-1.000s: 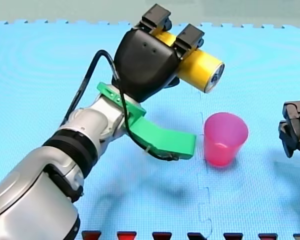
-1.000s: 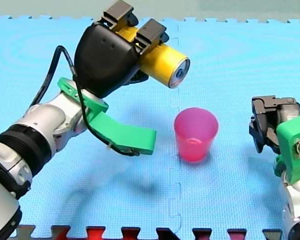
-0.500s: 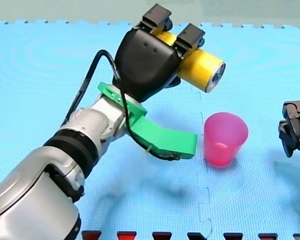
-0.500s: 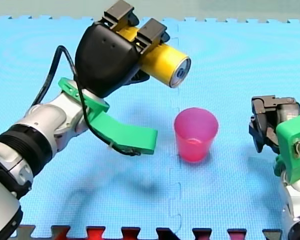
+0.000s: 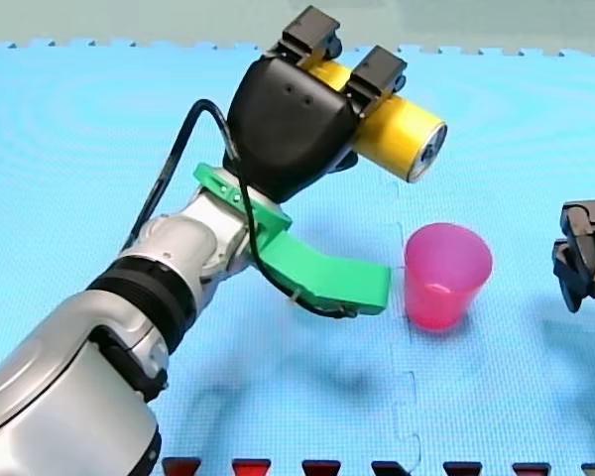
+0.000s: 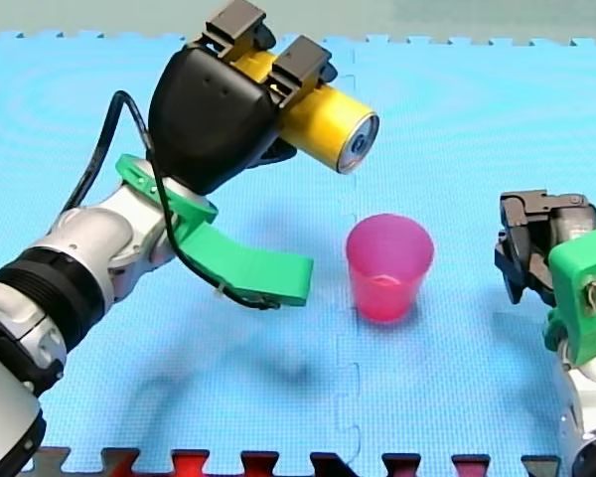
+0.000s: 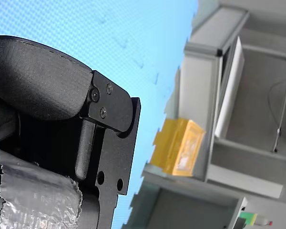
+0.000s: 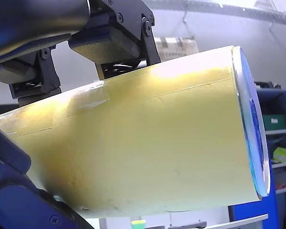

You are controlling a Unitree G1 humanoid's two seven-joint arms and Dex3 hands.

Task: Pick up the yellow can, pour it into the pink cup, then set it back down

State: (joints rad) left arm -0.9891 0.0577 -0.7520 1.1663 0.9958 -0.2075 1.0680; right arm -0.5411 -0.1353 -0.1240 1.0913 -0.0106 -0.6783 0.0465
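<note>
The left hand (image 5: pixel 293 124) is clamped on the yellow can (image 5: pixel 402 134), holding it raised and tipped almost level. Its top end points toward the pink cup (image 5: pixel 446 273), which stands upright on the blue mat (image 5: pixel 79 149) just below. The right hand (image 6: pixel 531 248) is at the mat's right side; whether it is open or closed cannot be told.

— What was the can (image 5: pixel 402 139) like?
— Smooth yellow metal with a soft sheen. The cup (image 5: pixel 446 275) looked like translucent pink plastic.
— And the mat (image 5: pixel 79 129)?
— Matt blue foam, finely textured. The left hand (image 5: pixel 293 124) had a matt black plastic shell.
</note>
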